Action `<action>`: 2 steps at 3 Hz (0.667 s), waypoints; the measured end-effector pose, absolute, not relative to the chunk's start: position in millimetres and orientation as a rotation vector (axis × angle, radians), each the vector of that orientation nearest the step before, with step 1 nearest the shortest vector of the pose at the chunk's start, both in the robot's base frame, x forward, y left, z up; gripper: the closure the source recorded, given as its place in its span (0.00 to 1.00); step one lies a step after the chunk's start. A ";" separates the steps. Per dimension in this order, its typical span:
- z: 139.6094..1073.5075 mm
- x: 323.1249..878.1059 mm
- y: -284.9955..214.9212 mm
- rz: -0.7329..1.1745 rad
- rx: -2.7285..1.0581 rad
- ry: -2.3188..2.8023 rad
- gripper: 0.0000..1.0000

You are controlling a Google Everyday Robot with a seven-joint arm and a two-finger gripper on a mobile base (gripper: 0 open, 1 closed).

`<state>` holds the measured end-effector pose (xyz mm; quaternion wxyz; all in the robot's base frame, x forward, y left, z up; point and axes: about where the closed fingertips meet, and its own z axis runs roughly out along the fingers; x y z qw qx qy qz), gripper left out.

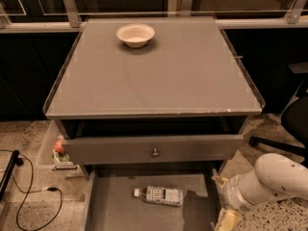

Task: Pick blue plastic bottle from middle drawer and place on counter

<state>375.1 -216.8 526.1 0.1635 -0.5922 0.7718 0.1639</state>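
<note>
The blue plastic bottle (pixel 159 195) lies on its side on the floor of the open middle drawer (pixel 108 208), white cap pointing left. The counter (pixel 154 76) is the grey cabinet top above it. My white arm (pixel 272 182) comes in at the lower right. My gripper (pixel 228 221) hangs at the bottom edge, outside the drawer's right wall, to the right of the bottle and apart from it. It holds nothing that I can see.
A white bowl (pixel 135 34) sits at the back of the counter. A closed drawer front with a round knob (pixel 155 152) overhangs the back of the open drawer. A small bin with a red item (pixel 58 147) and cables (pixel 29 196) lie at the left. A black chair base (pixel 279 143) is on the right.
</note>
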 end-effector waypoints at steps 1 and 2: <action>526.1 375.1 -216.8 0.467 -1.689 2.201 0.00; 513.4 391.4 -209.0 0.414 -1.678 2.118 0.00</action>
